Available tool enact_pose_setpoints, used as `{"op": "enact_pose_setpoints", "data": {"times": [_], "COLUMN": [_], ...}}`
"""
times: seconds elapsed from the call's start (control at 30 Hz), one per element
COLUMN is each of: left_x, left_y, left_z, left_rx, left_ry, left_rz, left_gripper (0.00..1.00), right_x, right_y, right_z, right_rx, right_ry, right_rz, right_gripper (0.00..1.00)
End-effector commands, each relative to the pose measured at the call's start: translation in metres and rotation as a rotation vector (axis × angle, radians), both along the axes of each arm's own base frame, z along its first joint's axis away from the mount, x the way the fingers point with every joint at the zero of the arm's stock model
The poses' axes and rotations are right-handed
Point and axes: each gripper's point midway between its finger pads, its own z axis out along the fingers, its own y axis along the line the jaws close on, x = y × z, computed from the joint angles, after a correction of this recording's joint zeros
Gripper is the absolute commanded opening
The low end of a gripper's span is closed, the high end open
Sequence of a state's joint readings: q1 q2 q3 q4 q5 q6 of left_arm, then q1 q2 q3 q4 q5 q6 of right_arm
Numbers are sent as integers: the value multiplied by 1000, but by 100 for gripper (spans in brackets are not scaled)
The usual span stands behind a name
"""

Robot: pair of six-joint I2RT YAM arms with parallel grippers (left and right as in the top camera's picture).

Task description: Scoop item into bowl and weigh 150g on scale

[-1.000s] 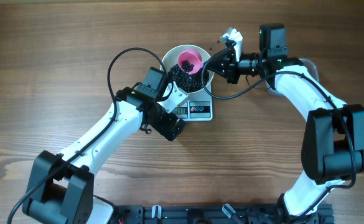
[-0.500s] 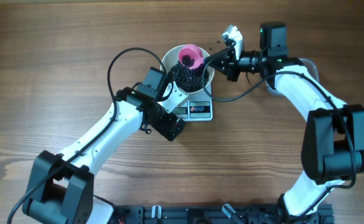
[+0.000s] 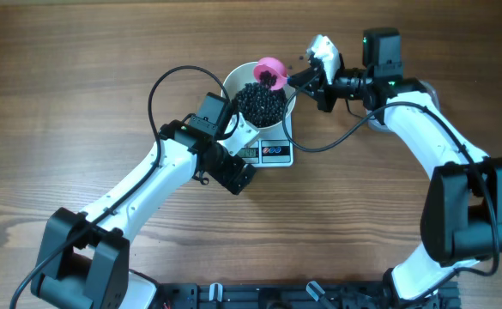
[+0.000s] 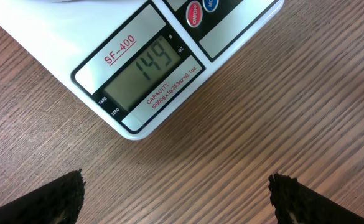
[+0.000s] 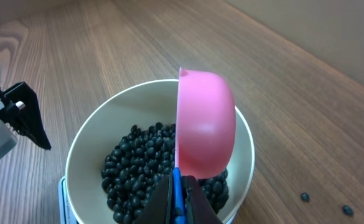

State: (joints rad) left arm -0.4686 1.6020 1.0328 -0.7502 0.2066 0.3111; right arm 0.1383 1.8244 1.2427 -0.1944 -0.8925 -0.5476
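Note:
The white bowl (image 3: 236,83) stands on the white scale (image 3: 276,153) and holds a heap of black beans, the item (image 3: 261,103). In the left wrist view the scale's display (image 4: 147,68) reads 149. My right gripper (image 3: 300,79) is shut on the blue handle (image 5: 177,186) of a pink scoop (image 3: 271,70). The scoop (image 5: 205,124) is tipped over the bowl's far rim, its underside toward the right wrist camera. My left gripper (image 4: 175,186) hangs open over bare wood just in front of the scale, holding nothing.
Two loose beans (image 5: 305,196) lie on the wood to the right of the bowl (image 5: 88,143). A clear tub (image 3: 428,88) shows partly under the right arm. The left arm's cable (image 3: 160,90) loops to the left of the bowl.
The right gripper has drawn the pink scoop up and back from over the beans to the bowl's far rim, turning it. More of the bean heap shows. The left arm has not moved.

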Motion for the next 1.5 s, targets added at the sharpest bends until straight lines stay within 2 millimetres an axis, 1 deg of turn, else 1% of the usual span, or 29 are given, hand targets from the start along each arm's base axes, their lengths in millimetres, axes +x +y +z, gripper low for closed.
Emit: {"op": "enact_pose_setpoints", "data": {"times": [0.0, 0.07, 0.17, 0.5, 1.23, 1.33, 1.47], "left_x": [-2, -2, -2, -2, -2, -2, -2], "left_y": [-1, -1, -1, -1, -1, -1, -1], "left_z": [2, 2, 2, 2, 2, 2, 2], "left_rx": [-11, -11, -11, -11, -11, -11, -11], "left_ry": [-2, -2, -2, -2, -2, -2, -2], "left_rz": [-1, -1, -1, -1, -1, -1, -1], "left_gripper": [100, 100, 100, 100, 100, 100, 100], "right_x": [-3, 0, -5, -8, -7, -8, -9], "right_y": [5, 2, 6, 8, 7, 8, 9], "right_z": [18, 15, 17, 20, 19, 19, 21], "right_rx": [-7, -30, -5, 23, 16, 38, 50], "right_ry": [-59, -57, -41, -18, -19, 25, 34], "right_rz": [22, -1, 24, 34, 25, 8, 15], "right_gripper": [4, 4, 4, 4, 4, 4, 4]}}
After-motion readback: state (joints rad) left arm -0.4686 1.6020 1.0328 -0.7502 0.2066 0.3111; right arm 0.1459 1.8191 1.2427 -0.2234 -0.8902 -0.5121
